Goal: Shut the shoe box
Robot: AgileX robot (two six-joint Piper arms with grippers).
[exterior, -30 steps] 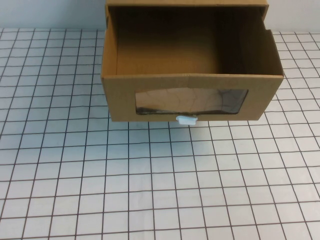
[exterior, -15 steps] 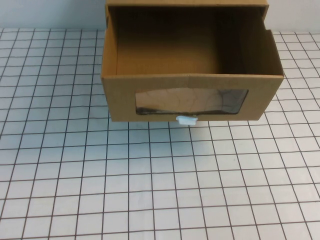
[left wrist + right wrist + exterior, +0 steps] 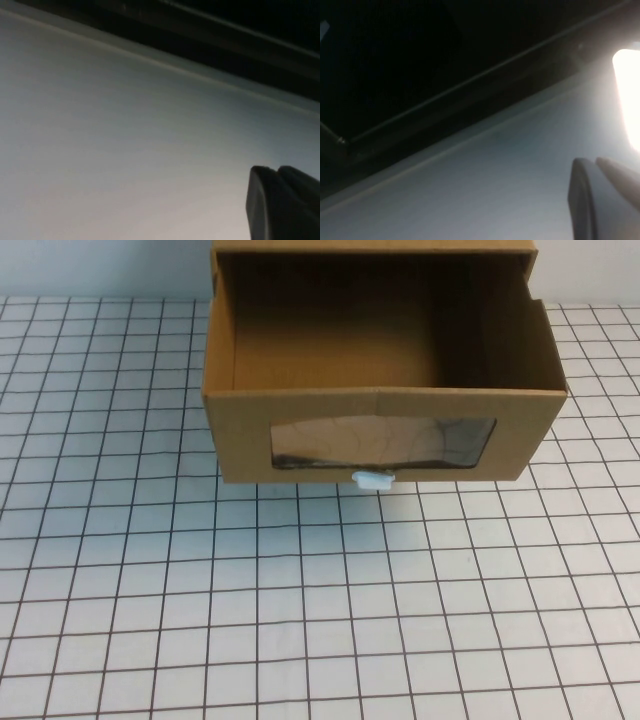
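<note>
High view: open shoe box point(image 3: 380, 420)

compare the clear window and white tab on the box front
The clear plastic window is wide and see-through; the small white pull tab is tiny and opaque. The window sits mid-panel; the tab juts from the bottom edge. Both are on the brown cardboard shoe box's front. Left gripper and right gripper appear only in wrist views.
</note>
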